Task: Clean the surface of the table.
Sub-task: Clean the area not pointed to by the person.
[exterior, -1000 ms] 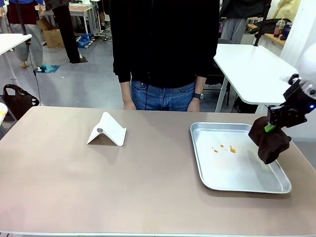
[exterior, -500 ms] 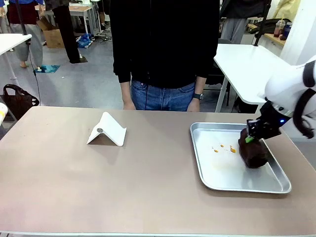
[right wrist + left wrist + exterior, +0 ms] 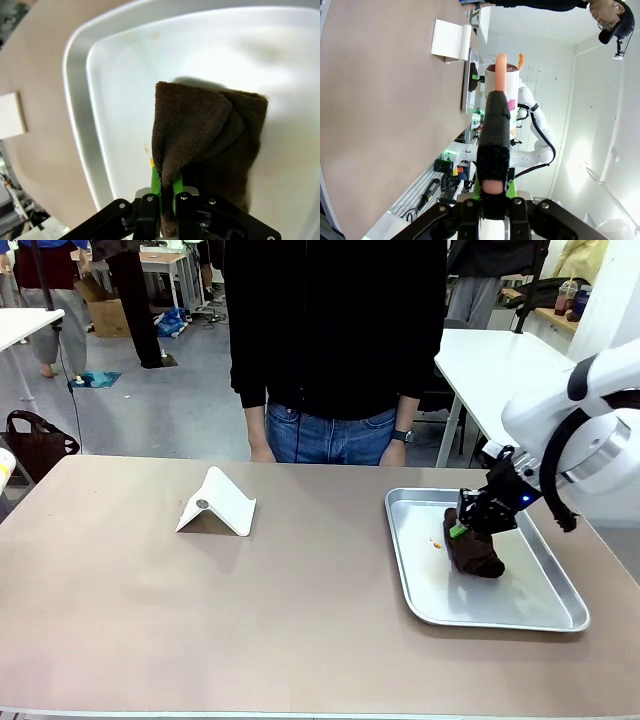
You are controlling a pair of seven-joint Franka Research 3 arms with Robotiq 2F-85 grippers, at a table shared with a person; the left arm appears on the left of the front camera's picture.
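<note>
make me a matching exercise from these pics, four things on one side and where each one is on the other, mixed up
Things:
1. brown cloth
2. silver tray
3. white folded stand
4. black and peach tool

Places:
a. standing on the left half of the table
b. clamped in the left gripper
c. on the table's right part, orange bits in it
d. pinched by the right gripper, down in the tray

Pairs: 1-d, 2-c, 3-a, 4-b

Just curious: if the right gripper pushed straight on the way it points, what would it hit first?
Probably the floor of the silver metal tray, through the dark brown cloth the right gripper pinches; depth is unclear.
</note>
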